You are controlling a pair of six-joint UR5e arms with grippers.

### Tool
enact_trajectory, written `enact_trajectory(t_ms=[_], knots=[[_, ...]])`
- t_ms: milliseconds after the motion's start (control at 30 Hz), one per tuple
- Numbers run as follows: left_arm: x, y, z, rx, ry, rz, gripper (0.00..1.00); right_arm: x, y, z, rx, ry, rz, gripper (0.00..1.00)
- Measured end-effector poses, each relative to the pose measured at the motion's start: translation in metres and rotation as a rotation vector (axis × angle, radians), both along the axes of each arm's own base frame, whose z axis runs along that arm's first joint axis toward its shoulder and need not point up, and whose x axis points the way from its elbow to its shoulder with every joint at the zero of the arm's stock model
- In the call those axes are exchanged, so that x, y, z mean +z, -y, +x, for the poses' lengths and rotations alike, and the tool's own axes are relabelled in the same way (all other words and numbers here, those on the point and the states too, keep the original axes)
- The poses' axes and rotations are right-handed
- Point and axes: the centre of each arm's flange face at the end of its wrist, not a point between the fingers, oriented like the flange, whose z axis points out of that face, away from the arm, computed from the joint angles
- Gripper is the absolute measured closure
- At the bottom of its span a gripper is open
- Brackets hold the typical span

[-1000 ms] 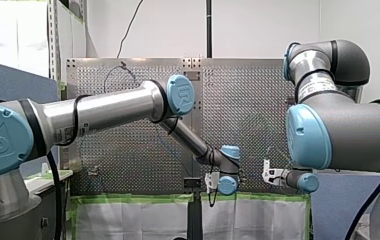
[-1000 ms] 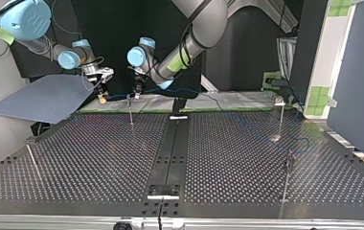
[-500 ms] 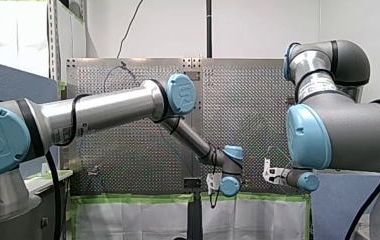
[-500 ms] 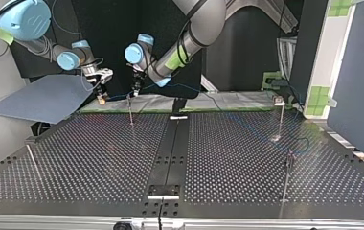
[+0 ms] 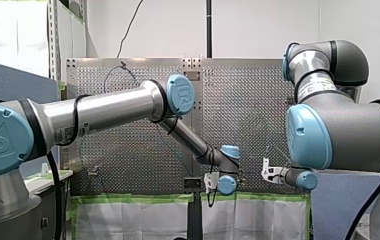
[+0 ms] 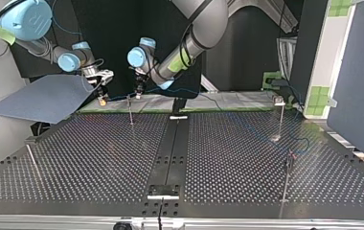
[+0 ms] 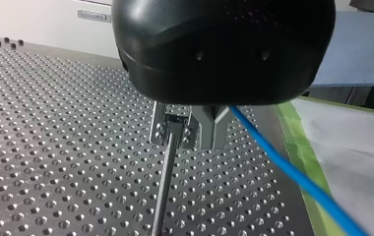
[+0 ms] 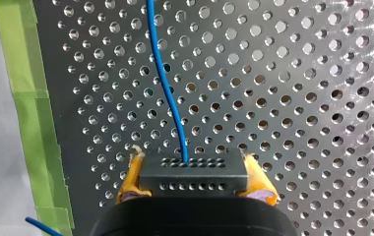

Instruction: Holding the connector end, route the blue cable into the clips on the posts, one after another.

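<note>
Routing underway: right gripper [image 8: 193, 177] clamps black connector block [image 8: 195, 167]; left gripper [image 7: 192, 130], seemingly pinching thin blue cable [image 7: 283, 167], sits at slim metal post [image 7: 163, 191], cable not yet clipped there.

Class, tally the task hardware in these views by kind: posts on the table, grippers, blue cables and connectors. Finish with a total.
posts: 4
grippers, my left gripper and my right gripper: 2
blue cable: 1
connector: 1
Total: 8
</note>
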Motion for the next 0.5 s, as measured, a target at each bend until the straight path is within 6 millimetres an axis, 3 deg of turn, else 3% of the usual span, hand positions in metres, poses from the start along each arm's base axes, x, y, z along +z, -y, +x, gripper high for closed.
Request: enact_trajectory(t_ms=[500], knots=[[0.009,0.0,0.016,-0.007,0.013,-0.031,1.0,-0.001,-0.001,0.001,0.002,0.001,0.008,1.0]])
